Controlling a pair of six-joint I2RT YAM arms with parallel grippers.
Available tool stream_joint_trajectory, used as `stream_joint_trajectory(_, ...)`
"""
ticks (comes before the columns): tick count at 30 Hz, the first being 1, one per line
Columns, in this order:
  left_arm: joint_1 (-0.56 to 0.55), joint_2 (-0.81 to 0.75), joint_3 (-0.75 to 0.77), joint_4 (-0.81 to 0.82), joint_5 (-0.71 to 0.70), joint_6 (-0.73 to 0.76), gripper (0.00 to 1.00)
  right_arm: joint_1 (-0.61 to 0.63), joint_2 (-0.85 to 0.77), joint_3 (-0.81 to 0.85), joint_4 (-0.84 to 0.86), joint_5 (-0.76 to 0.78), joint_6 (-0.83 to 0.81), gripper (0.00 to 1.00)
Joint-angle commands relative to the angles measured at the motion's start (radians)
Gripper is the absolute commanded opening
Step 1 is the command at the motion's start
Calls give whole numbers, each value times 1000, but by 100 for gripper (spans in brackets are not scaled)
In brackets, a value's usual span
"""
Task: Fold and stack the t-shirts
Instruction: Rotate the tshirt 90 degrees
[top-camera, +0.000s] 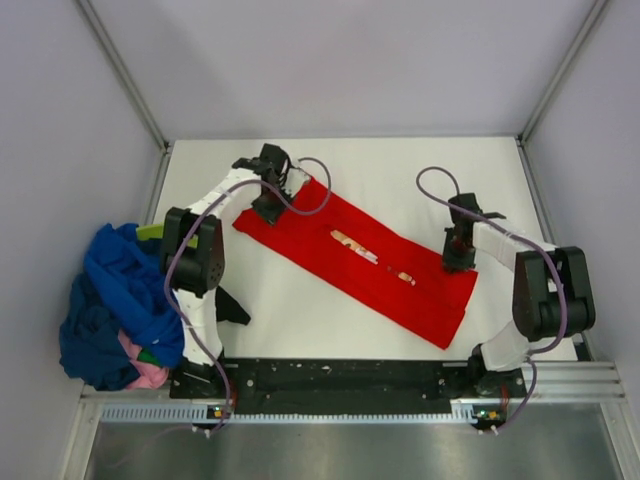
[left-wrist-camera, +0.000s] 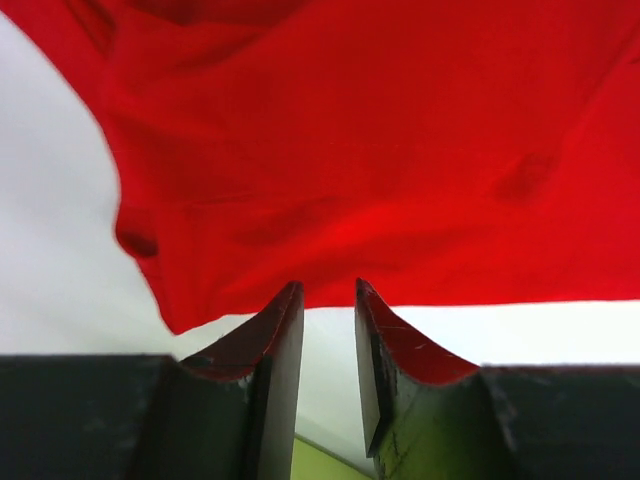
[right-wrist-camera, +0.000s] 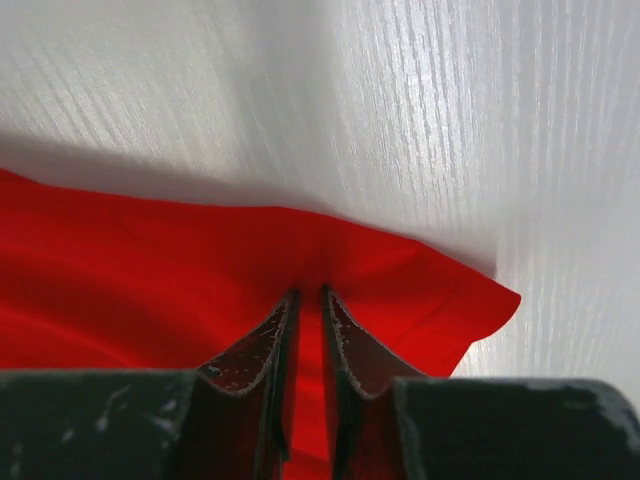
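— Finish of the red shirt (top-camera: 355, 262)?
— Soft matt cloth, lightly creased. The pile of shirts (top-camera: 115, 300) at the desk's left edge is the same, but rumpled.
— The desk (top-camera: 400, 170)?
— White and matt, with a fine ribbed grain up close.
— The right gripper (right-wrist-camera: 310, 292)?
— Its fingers (right-wrist-camera: 250, 355) are dark and hard, scuffed pale at the edges, with a slight sheen catching red.
— Near edge?
— The rail (top-camera: 350, 412) is ribbed bare metal, dully shining.
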Motion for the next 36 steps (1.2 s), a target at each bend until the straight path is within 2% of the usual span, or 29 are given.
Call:
stream_joint_trajectory(1,12,90,-10,9,-48,-20,32,46,64,29,-19,5,-17,12)
stream_joint_trajectory(6,19,206,120,-7,-149,15,31,116,114,0,-39,-85,-6,6)
stream_joint_trajectory(15,64,439,512,37,-374,96,31,387,111,-12,-54,-286,86,6)
stream_joint_trajectory(20,77,463,562,173,-463,142,39,510,102,32,-42,-393,152,6)
stream_joint_trajectory(23,97,391,547,142,-279,100,41,562,73,60,-39,-485,172,7)
stream_joint_trajectory(26,104,215,391,141,-21,121,46,564,9,80,-41,-519,178,10)
stream_joint_trajectory(29,101,32,204,117,251,263,51,561,-57,109,-57,-518,178,19)
stream_joint_trajectory(31,99,-68,66,105,370,378,53,549,-77,125,-67,-509,175,25)
stream_joint_trajectory(34,81,-116,-74,144,365,458,58,517,-85,140,-79,-447,161,29)
stream_joint_trajectory(36,70,-95,-72,128,363,484,60,486,-76,140,-85,-412,154,33)
